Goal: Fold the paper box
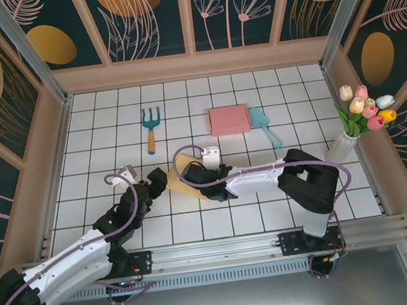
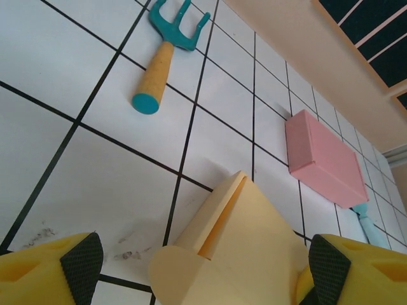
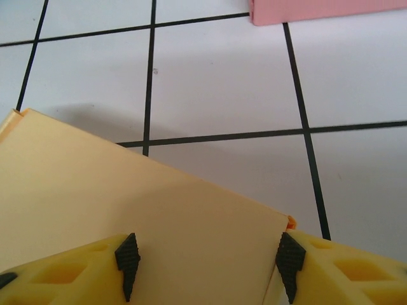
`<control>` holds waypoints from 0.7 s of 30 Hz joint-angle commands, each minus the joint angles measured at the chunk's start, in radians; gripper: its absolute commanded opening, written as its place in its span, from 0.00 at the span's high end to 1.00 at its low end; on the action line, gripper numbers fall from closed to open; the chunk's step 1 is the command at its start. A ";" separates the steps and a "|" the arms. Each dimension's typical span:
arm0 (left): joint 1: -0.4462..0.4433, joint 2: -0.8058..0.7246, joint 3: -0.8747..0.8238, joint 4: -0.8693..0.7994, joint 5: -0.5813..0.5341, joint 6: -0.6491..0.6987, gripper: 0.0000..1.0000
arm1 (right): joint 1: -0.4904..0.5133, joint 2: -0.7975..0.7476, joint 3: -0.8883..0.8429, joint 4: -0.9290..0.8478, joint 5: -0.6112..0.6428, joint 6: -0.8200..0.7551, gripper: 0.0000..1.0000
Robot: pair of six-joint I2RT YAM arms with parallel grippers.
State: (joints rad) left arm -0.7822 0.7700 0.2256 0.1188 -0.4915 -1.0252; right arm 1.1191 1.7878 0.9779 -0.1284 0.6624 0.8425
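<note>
The yellow paper box (image 1: 180,171) lies partly folded on the tiled table between my two grippers. My left gripper (image 1: 155,183) stands at its left end. In the left wrist view that gripper (image 2: 205,270) is open, its pads (image 2: 82,260) wide apart. The box (image 2: 254,235), with a rounded flap and an open slit along its top, reaches up between them and touches the right finger. My right gripper (image 1: 194,174) comes in from the right. In the right wrist view it (image 3: 208,267) is open over a flat box panel (image 3: 127,197). Its right pad (image 3: 289,264) meets the panel's edge.
A pink closed box (image 1: 229,118) and a teal scoop (image 1: 265,125) lie beyond the yellow box. A teal garden fork with a cork handle (image 1: 151,127) lies at the back left. A white vase of tulips (image 1: 348,132) stands by the right wall. Wooden walls ring the table.
</note>
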 commanded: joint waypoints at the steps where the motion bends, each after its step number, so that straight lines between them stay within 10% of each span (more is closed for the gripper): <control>1: -0.005 0.074 0.016 0.002 -0.006 0.048 0.14 | -0.005 0.065 -0.033 -0.049 -0.075 -0.152 0.36; 8: -0.006 0.275 0.028 0.105 -0.012 0.078 0.13 | -0.002 0.060 -0.070 0.081 -0.091 -0.371 0.36; 21: -0.005 0.412 0.015 0.195 -0.002 0.054 0.14 | 0.007 -0.157 -0.102 0.111 -0.130 -0.305 0.31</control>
State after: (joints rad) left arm -0.7822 1.1687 0.2306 0.2794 -0.4774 -0.9695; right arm 1.1194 1.7016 0.8978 0.0181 0.5453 0.5064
